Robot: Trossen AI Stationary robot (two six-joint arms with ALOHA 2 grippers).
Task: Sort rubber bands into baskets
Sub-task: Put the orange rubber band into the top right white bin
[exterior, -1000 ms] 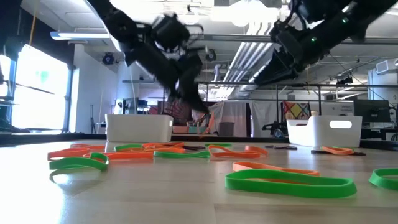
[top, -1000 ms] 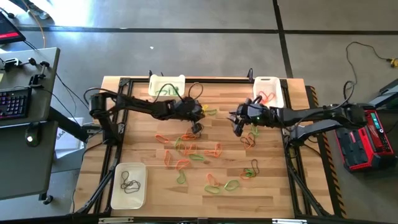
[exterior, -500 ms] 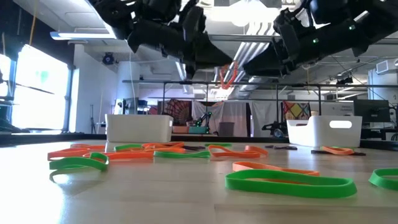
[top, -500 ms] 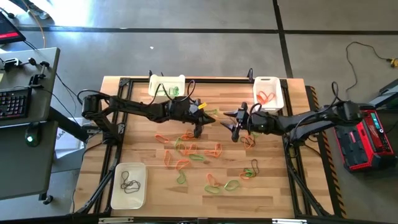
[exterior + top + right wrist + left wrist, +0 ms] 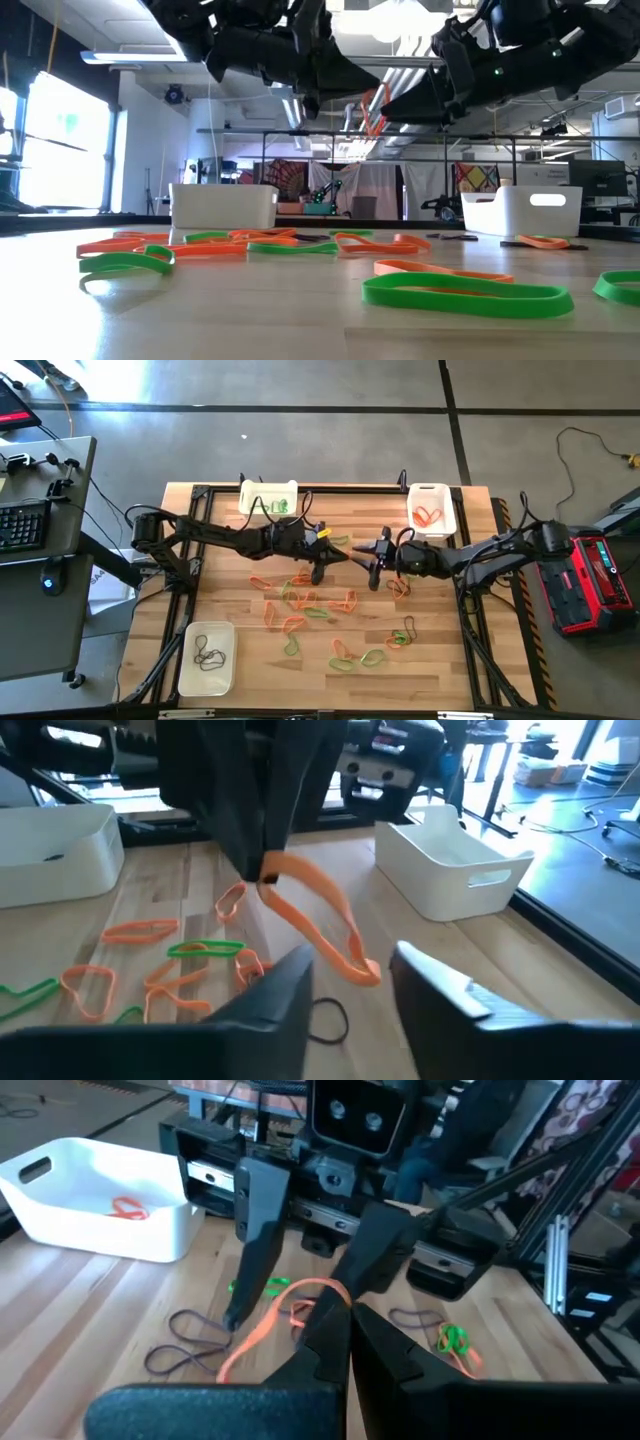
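Both arms have met above the table's middle. Left gripper (image 5: 319,568), pressed shut, pinches an orange rubber band (image 5: 318,925) dangling lengthwise toward the spread right gripper (image 5: 376,567) just beside it.

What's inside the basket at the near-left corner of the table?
The near-left basket holds only dark bands, tangled in a loose cluster on its floor. No green or orange shows in it. How many dark loops overlap there cannot be told.

Rubber bands (image 5: 318,604) lie mid-table (image 5: 230,600); baskets (image 5: 432,506) stand at its edges.
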